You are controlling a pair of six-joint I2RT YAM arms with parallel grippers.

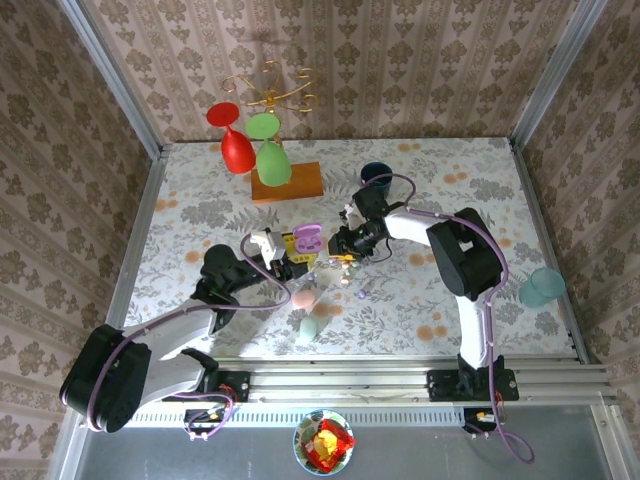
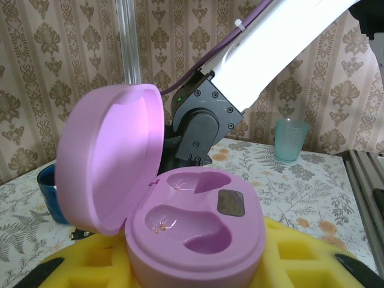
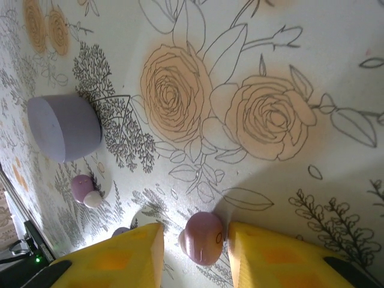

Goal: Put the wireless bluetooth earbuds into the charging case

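Observation:
My left gripper point(image 1: 292, 250) is shut on the purple charging case point(image 2: 198, 234), its yellow pads point(image 2: 306, 255) on either side of the base. The lid point(image 2: 111, 156) stands open and both wells are empty. In the top view the charging case point(image 1: 307, 237) sits near the table's middle. My right gripper point(image 3: 195, 235) is down at the tablecloth with a mauve earbud point(image 3: 204, 238) between its yellow fingers point(image 3: 270, 252). The right finger touches the earbud and a gap remains on the left side, so the jaws are open. A second earbud point(image 3: 84, 189) lies further off.
A lavender case point(image 3: 63, 126) stands on the cloth beyond the earbuds. A peach case point(image 1: 303, 297) and a mint case point(image 1: 311, 326) lie near the front. At the back are a glass rack on a wooden base point(image 1: 287, 182) and a dark cup point(image 1: 376, 174). A teal cup point(image 1: 541, 287) stands at the right edge.

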